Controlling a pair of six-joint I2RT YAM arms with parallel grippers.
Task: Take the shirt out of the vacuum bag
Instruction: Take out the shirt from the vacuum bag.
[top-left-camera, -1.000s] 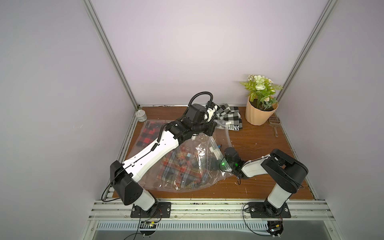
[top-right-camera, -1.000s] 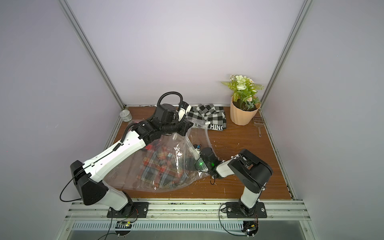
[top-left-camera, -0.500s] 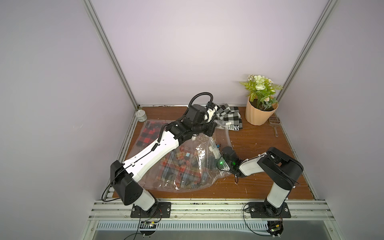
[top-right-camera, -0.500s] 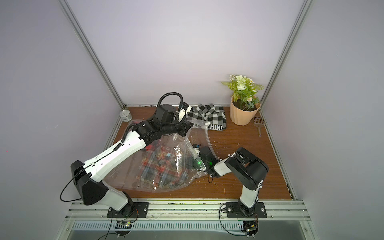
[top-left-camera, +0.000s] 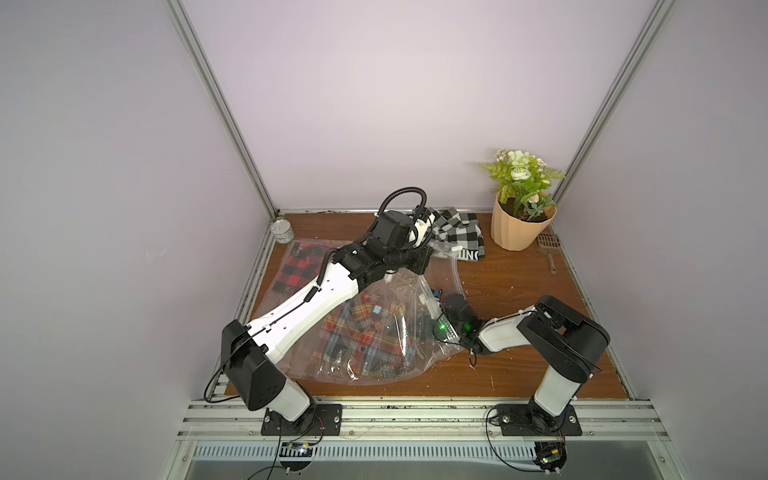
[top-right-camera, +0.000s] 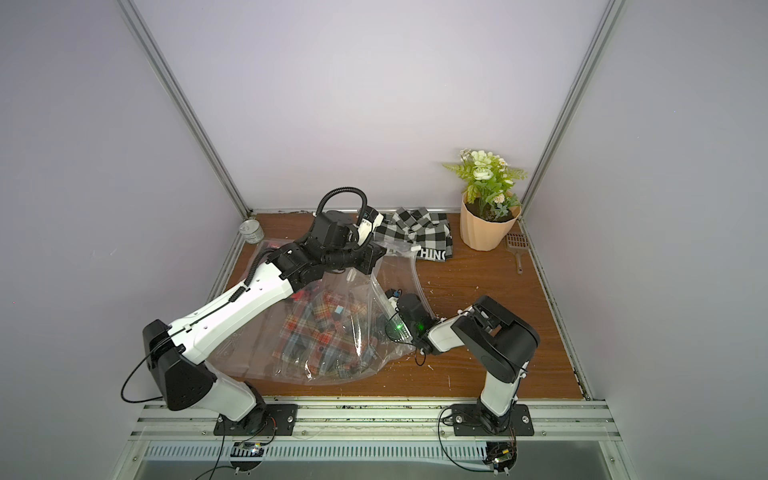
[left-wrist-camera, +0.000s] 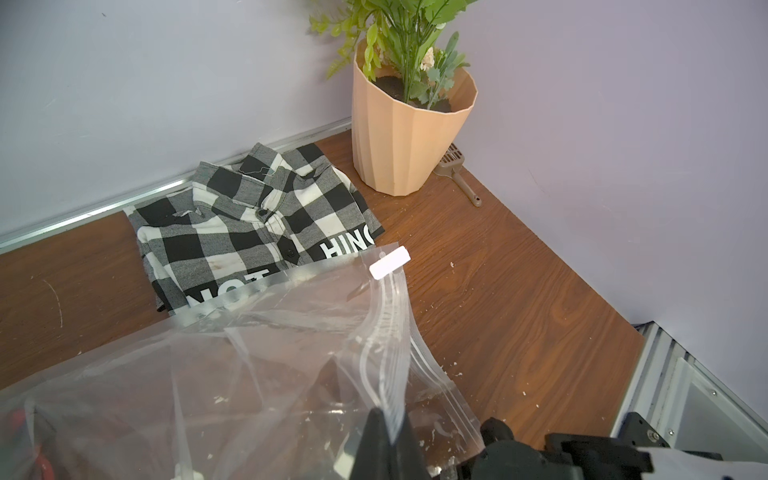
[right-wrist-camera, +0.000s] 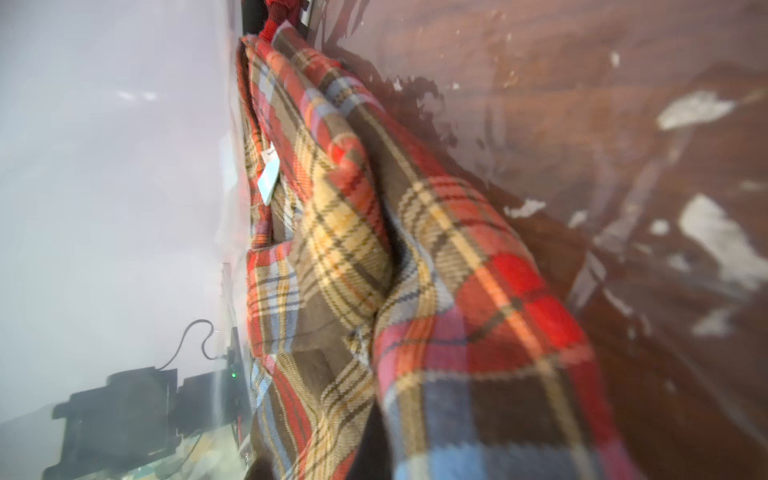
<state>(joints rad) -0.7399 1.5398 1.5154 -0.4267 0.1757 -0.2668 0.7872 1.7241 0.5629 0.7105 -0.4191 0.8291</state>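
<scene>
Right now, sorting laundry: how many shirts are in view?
3: plaid shirt in the vacuum bag; red-black shirt bagged, left rear; black-white shirt beside the plant pot. More may hide.

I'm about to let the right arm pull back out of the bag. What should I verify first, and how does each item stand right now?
1. Bag hold: left gripper shut on the vacuum bag at its zip edge: ok.
2. Mouth: open, white slider at the zip's end: ok.
3. Shirt grip: right gripper inside the bag, shut on the plaid shirt: ok, fabric bunches at its tip.
4. Amount of fabric pinched: cannot tell.
5. Pull route: black-and-white checked shirt lies by the back wall, off it: ok.
</scene>
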